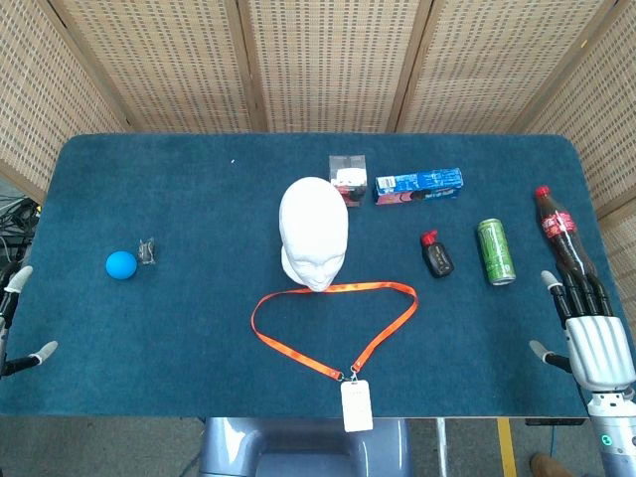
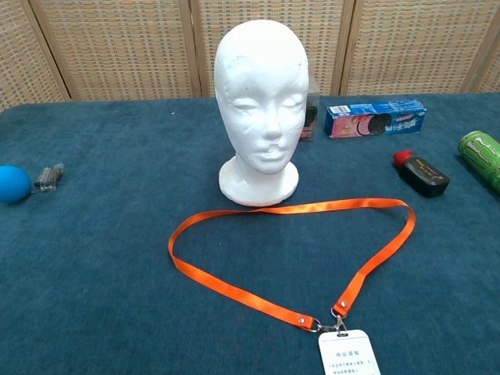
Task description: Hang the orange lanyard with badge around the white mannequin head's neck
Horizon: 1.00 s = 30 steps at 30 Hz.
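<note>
Nothing of the task is yet done: the orange lanyard (image 2: 287, 208) is spread flat in front of the mannequin head (image 2: 262, 94), untouched, while the left hand (image 1: 18, 318) and right hand (image 1: 588, 328) are kept empty, fingers apart, at the table edges.
</note>
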### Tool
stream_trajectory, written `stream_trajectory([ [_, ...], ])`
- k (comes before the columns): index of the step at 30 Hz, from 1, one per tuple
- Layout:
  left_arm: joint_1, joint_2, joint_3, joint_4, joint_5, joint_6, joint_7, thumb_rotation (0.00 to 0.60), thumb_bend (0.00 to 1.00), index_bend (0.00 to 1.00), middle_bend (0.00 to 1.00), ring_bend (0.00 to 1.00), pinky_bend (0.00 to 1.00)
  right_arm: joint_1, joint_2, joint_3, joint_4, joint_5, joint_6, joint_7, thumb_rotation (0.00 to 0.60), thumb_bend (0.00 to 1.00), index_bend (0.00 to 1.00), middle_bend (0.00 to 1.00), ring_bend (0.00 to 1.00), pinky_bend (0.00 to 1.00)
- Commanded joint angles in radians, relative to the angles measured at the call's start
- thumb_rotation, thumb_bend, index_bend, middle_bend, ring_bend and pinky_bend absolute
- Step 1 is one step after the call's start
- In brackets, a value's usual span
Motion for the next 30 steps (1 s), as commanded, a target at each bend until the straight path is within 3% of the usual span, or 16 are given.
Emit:
stream_trajectory([
  [1,-0.001,0.0,-0.001,0.001,-0.002,-0.001,-0.001,0.6,0.0,0.0,0.0,0.0,0.0,0.0,-0.002,-0.001,0.0,0.001,-0.002,-0.002,0.6,0.0,0.11,0.0,0.0,0.0],
  [12,-0.005,-0.003,-0.002,0.003,-0.007,-0.01,0.004,0.6,0.0,0.0,0.0,0.0,0.0,0.016,-0.01,-0.01,0.001,0.002,-0.04,-0.012,0.6,0.0,0.13,0.0,0.0,0.0],
  [17,-0.02,-0.01,-0.011,0.003,-0.028,-0.034,0.017,0.6,0.0,0.0,0.0,0.0,0.0,0.086,-0.006,-0.011,0.016,0.001,-0.163,0.025,0.6,0.01,0.23,0.0,0.0,0.0],
  [22,-0.036,-0.026,-0.017,0.016,-0.05,-0.064,0.023,0.6,0.0,0.0,0.0,0.0,0.0,0.224,0.011,0.038,0.018,0.021,-0.341,0.091,0.6,0.24,0.37,0.0,0.0,0.0],
  [25,-0.043,-0.032,-0.02,0.025,-0.066,-0.079,0.028,0.6,0.0,0.0,0.0,0.0,0.0,0.298,0.004,0.066,0.014,0.048,-0.436,0.091,0.6,0.32,0.4,0.0,0.0,0.0],
  [30,-0.054,-0.04,-0.029,0.04,-0.104,-0.106,0.033,0.6,0.0,0.0,0.0,0.0,0.0,0.458,-0.074,0.128,0.015,0.188,-0.664,0.02,0.6,0.46,0.44,0.0,0.0,0.0],
])
